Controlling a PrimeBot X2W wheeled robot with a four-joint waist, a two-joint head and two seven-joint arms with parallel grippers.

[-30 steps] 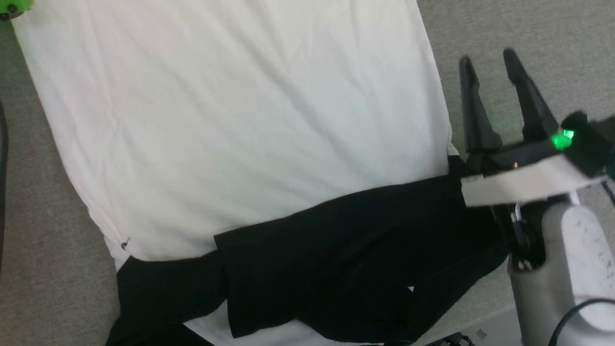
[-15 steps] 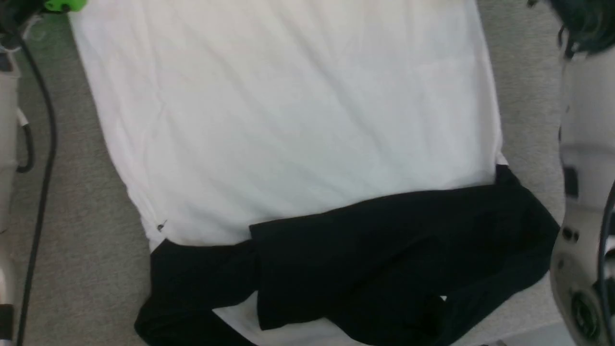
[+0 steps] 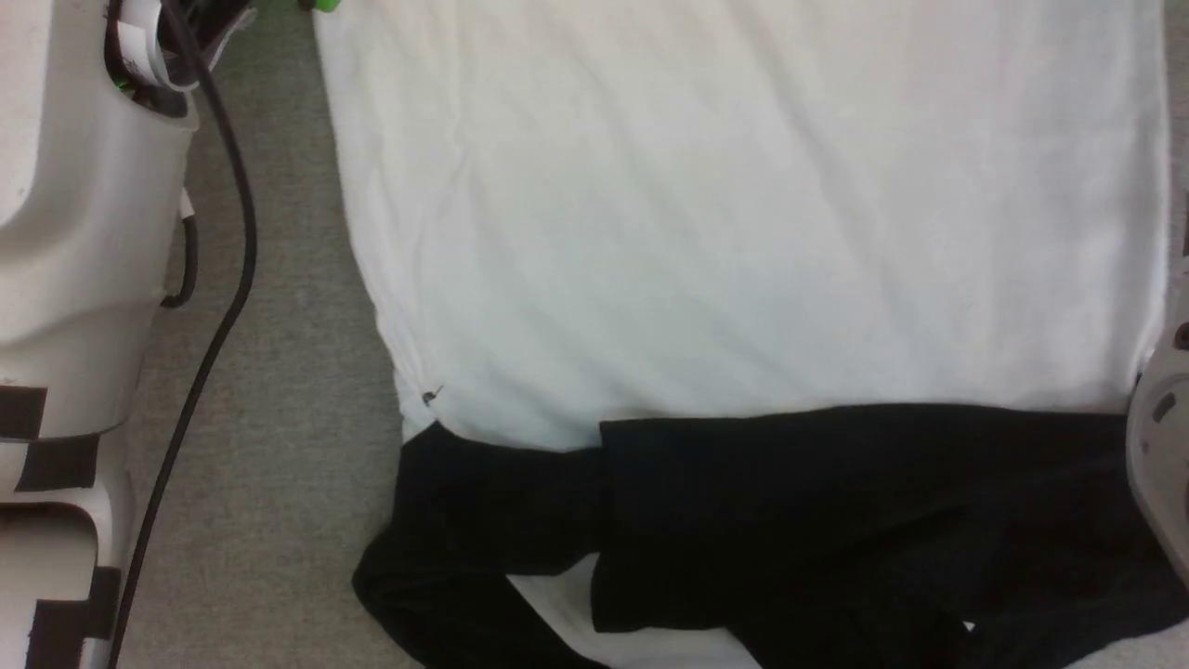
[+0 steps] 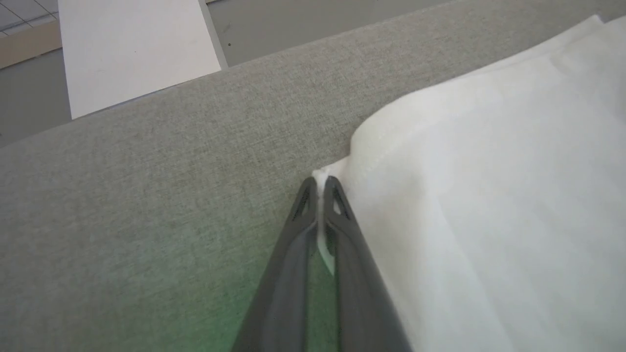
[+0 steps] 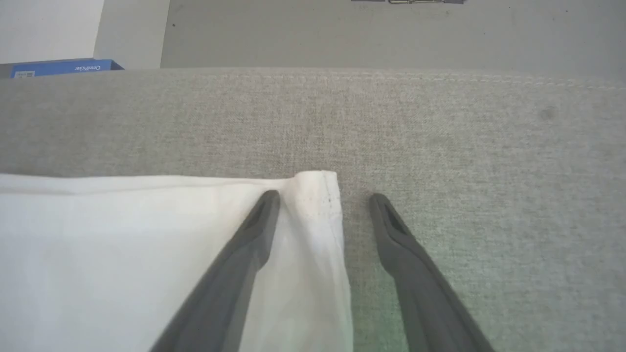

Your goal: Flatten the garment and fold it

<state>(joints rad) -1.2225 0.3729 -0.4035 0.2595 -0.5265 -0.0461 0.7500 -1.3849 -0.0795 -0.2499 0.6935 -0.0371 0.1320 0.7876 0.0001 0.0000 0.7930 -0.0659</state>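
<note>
Since a second ago the head camera has swung, and the right gripper (image 5: 323, 198) has left its frame. A soft white shirt with black sleeves, the garment (image 3: 743, 232), lies spread on grey fabric. Left gripper (image 4: 319, 183) pinches a white hem corner; the right is spread, apparently straddling its corner. Close it first, then pull evenly.

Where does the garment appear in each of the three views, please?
Head view: the garment spans centre and right, black sleeves at the bottom.
Left wrist view: its white corner sits right, pinched in the left gripper.
Right wrist view: white corner lower left.
Shared landmark: the grey fabric surface.
</note>
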